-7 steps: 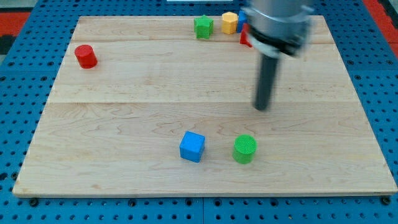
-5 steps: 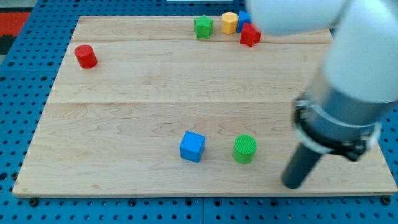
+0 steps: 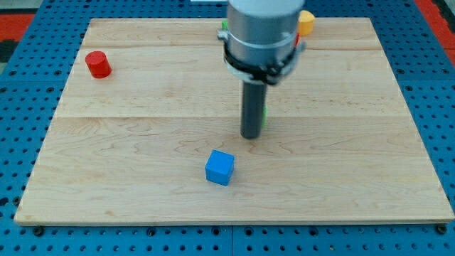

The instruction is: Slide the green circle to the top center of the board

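My tip [image 3: 250, 135] rests on the wooden board [image 3: 142, 142] near its middle. The green circle [image 3: 264, 114] is almost wholly hidden behind the rod; only a thin green sliver shows at the rod's right side, just above the tip. The tip is at the circle's lower left, touching or nearly touching it. The arm's grey body covers the top centre of the board.
A blue cube [image 3: 220, 167] lies below and left of the tip. A red cylinder [image 3: 98, 64] sits at the upper left. A yellow block [image 3: 306, 21] shows at the top edge, right of the arm. A green edge [image 3: 223, 27] peeks out left of the arm.
The rod swung from the lower right to the board's middle. The green circle has moved up from the lower part of the board to just behind the rod. The yellow block has shifted right.
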Robot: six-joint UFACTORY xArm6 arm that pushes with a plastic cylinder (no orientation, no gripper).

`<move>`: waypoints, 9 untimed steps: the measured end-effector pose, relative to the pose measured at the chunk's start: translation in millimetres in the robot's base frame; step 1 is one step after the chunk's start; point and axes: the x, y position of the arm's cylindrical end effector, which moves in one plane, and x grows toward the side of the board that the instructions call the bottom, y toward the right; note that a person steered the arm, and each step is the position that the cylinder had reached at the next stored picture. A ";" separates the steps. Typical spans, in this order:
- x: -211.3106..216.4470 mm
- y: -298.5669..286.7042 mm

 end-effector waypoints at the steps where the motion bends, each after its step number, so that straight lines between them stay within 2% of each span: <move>1: -57.3 -22.3; 2: -94.1 15.3; 3: -61.1 10.8; 4: -50.1 -31.2; 5: 3.6 -18.9; 6: -7.0 10.9; 7: -47.9 51.4; 8: -85.1 66.7; 9: -135.9 38.7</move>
